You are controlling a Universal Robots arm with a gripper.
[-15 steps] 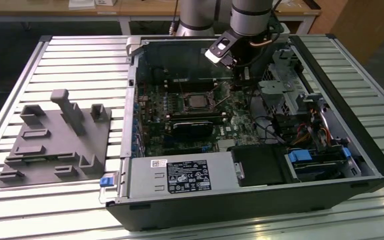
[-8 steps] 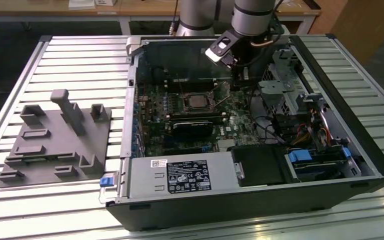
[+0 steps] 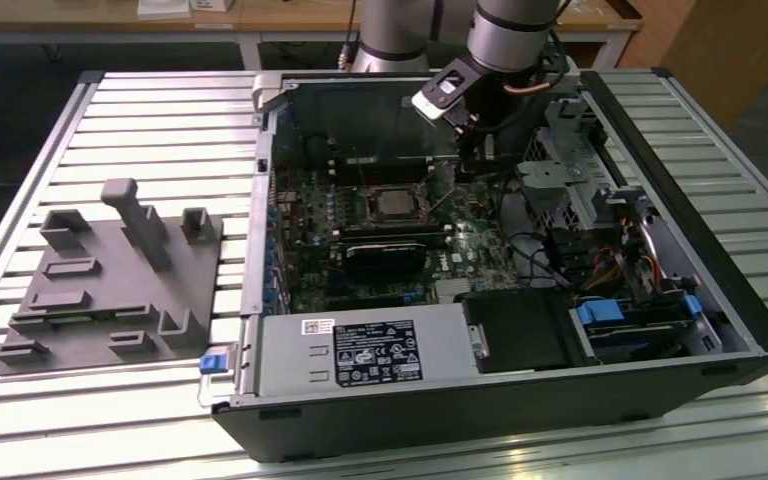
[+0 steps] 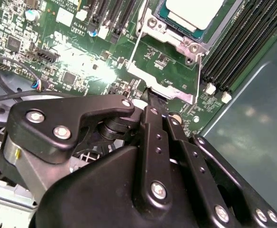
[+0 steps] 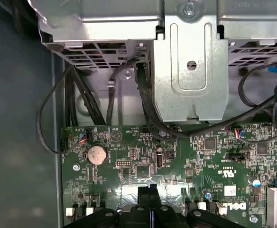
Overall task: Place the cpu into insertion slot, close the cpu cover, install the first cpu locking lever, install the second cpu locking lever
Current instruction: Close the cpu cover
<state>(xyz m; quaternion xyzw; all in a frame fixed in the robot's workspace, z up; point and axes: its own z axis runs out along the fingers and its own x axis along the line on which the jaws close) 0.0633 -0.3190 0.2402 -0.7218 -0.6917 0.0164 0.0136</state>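
On the slatted bench [image 3: 131,110], exterior view: open black computer case [image 3: 491,425] with a green motherboard [image 3: 471,240] inside. Gripper [image 3: 471,168] is low over the board, just to the exterior view's right of the cpu cover [image 3: 394,203]. White printed label [image 3: 373,352] on the power supply. Grey moulded fixture [image 3: 104,290] at the exterior view's left.

Second wrist view: gripper clenched, fingers pressed together with nothing seen between them. Its tip is by a locking lever, short of the cover's edge; contact cannot be told. Cover lies flat, and the pale cpu [image 4: 195,12] shows through its window.

First wrist view: white silkscreen lettering on the board, a coin cell [image 5: 96,154], and a metal drive cage [image 5: 190,71] beyond.
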